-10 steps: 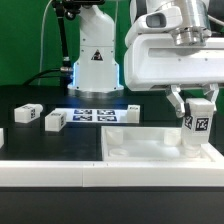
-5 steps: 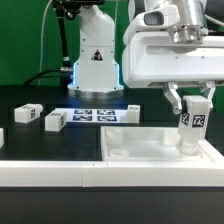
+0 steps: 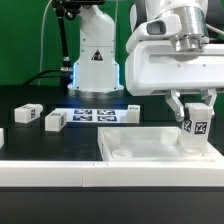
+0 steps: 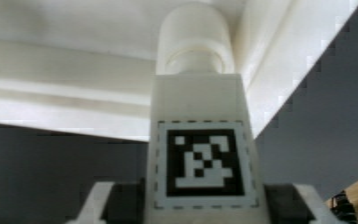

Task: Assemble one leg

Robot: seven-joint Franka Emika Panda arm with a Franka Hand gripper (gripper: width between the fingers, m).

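Lowered slightly since half a second ago, the leg [image 3: 197,135] stands upright in the tray's [image 3: 140,148] corner at the exterior view's right. Whether its foot touches the tray floor I cannot tell. The gripper [image 3: 196,116] clamps the leg from both sides near its top, tag facing outward. On the bench [image 3: 30,140] behind the tray lie the marker board [image 3: 98,114] and several loose blocks [image 3: 27,113].
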